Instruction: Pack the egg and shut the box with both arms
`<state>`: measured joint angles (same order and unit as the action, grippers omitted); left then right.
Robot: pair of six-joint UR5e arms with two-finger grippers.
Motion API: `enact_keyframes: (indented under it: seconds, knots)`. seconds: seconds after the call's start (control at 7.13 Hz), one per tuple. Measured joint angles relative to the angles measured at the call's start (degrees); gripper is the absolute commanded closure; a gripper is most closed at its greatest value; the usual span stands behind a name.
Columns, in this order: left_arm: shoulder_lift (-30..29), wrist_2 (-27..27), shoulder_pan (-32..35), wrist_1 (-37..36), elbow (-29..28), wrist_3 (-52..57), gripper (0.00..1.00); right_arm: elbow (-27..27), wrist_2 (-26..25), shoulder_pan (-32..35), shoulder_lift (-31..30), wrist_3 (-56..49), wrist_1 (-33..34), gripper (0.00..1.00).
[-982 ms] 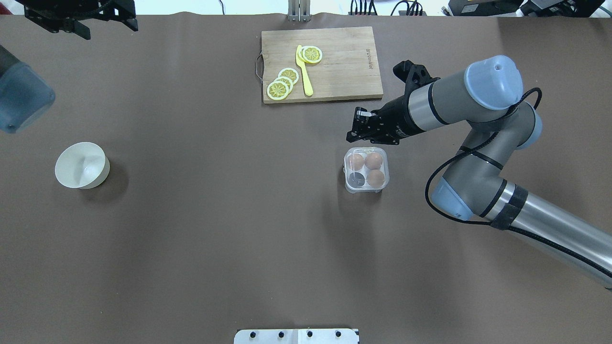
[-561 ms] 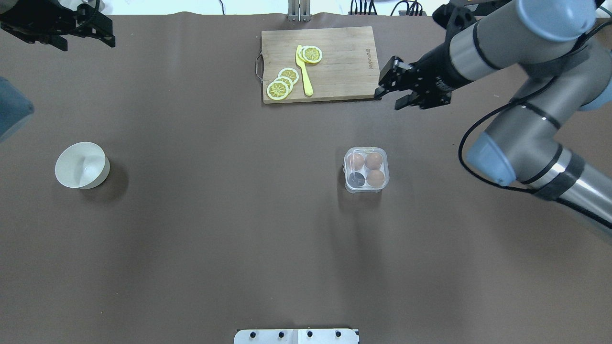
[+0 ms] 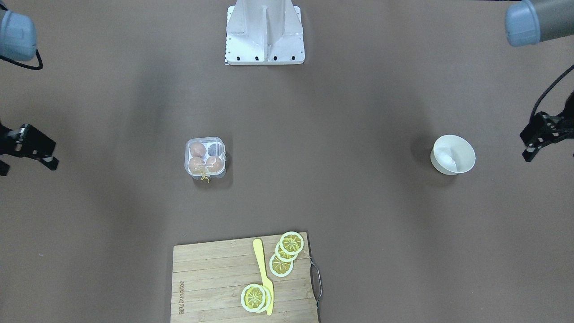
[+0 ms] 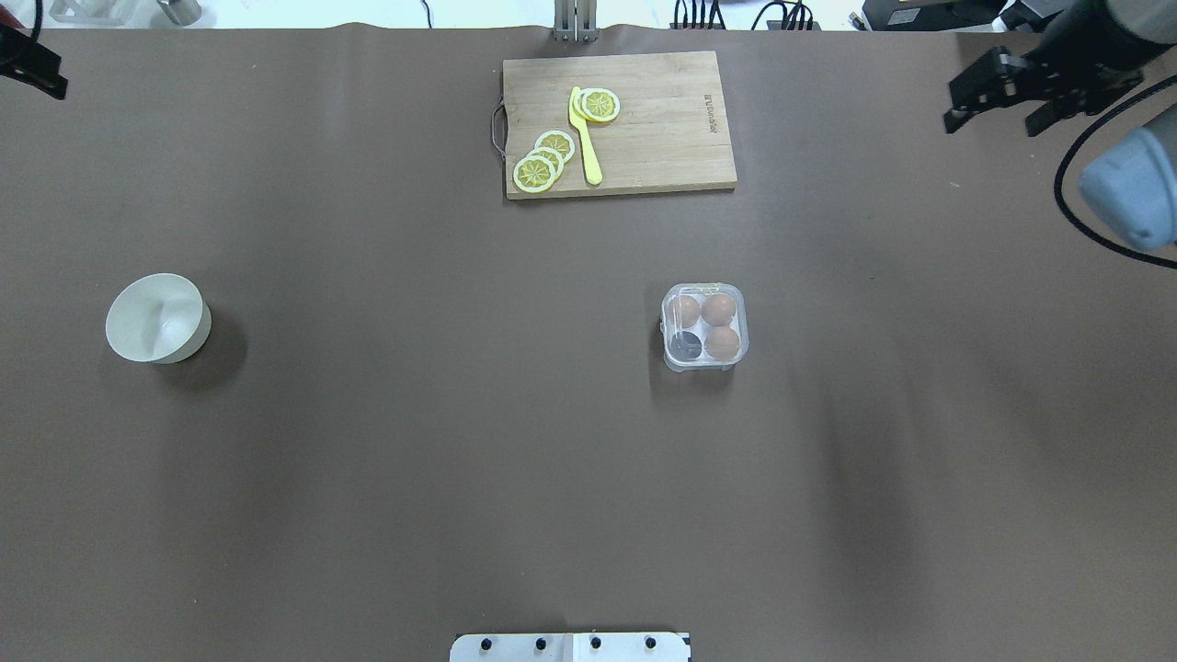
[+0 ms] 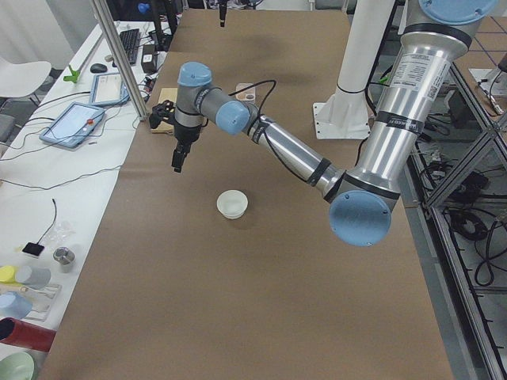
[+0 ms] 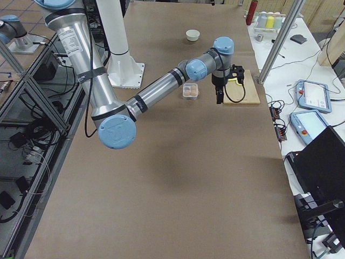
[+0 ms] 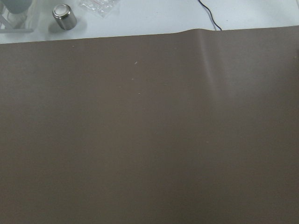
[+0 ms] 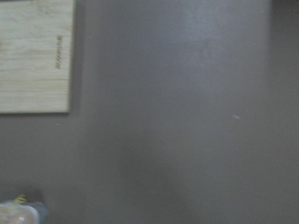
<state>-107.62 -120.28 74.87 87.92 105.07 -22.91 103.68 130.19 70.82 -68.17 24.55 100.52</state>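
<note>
Right claw (image 4: 995,112) hangs spread, far from box (image 4: 705,328); board (image 4: 644,138) stamp illegible.

You see the left arm (image 5: 396,103) and the right arm (image 6: 75,48) as silver-grey tubes with pale blue joint caps (image 5: 360,218) and black bands. A black cable (image 4: 1067,175) loops near each wrist. The left tool (image 5: 178,162) and the right tool (image 4: 995,108) are black. At twelve o'clock on the worktop (image 3: 314,134), the base (image 3: 264,31) is white metal with dark screws.
</note>
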Motion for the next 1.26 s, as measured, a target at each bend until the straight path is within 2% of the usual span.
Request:
enact_keyframes:
  seconds: [0.14, 0.28, 0.56, 0.84, 1.26]
  knots:
    - [0.55, -0.89, 2.99, -1.76, -2.13, 5.63, 0.02, -0.81, -1.21, 3.27, -1.05, -12.39, 6.80, 0.00]
    - [2.05, -3.45, 6.13, -2.60, -4.48, 10.84, 0.02, -2.18, -1.60, 6.47, -3.18, -21.51, 9.89, 0.00]
    - [7.22, -7.49, 10.81, -2.89, -7.29, 16.49, 0.02, -5.19, -0.73, 11.95, -8.43, -32.56, 11.31, 0.00]
    - [11.41, -8.47, 12.65, -1.17, -8.19, 17.62, 0.02, -6.08, 3.35, 15.31, -14.22, -35.04, 9.39, 0.00]
    - [14.66, -8.36, 12.83, -0.50, -9.43, 18.14, 0.02, -6.23, 4.91, 17.27, -20.45, -35.28, 5.80, 0.00]
